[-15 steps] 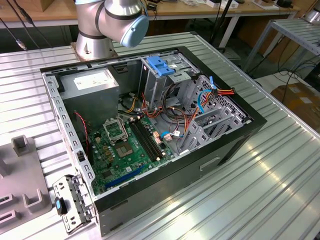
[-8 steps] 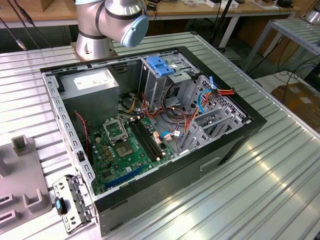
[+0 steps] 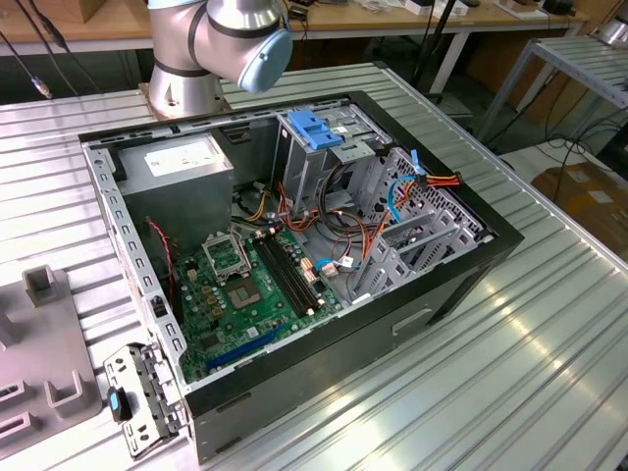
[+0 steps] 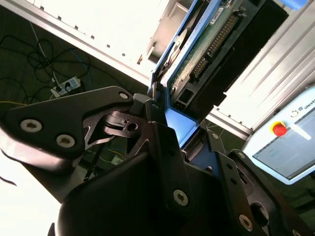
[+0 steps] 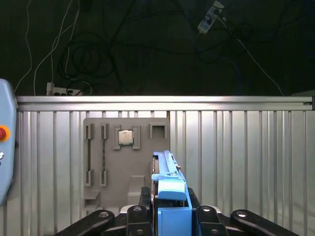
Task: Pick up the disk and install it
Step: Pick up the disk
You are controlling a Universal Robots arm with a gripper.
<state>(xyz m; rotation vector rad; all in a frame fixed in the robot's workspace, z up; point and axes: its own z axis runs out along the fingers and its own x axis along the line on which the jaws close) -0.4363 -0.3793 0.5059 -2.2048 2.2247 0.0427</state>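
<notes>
The disk (image 5: 170,182) is clamped at one end between the pincer's (image 5: 170,209) jaws and held over the ribbed tabletop (image 5: 246,157). It is gripped on edge, its long axis directed straight away from the wrist.

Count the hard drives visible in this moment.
1: the disk, clamped in the gripper in the first wrist view. The drive cage in the exterior view's open computer case might hide another.
</notes>
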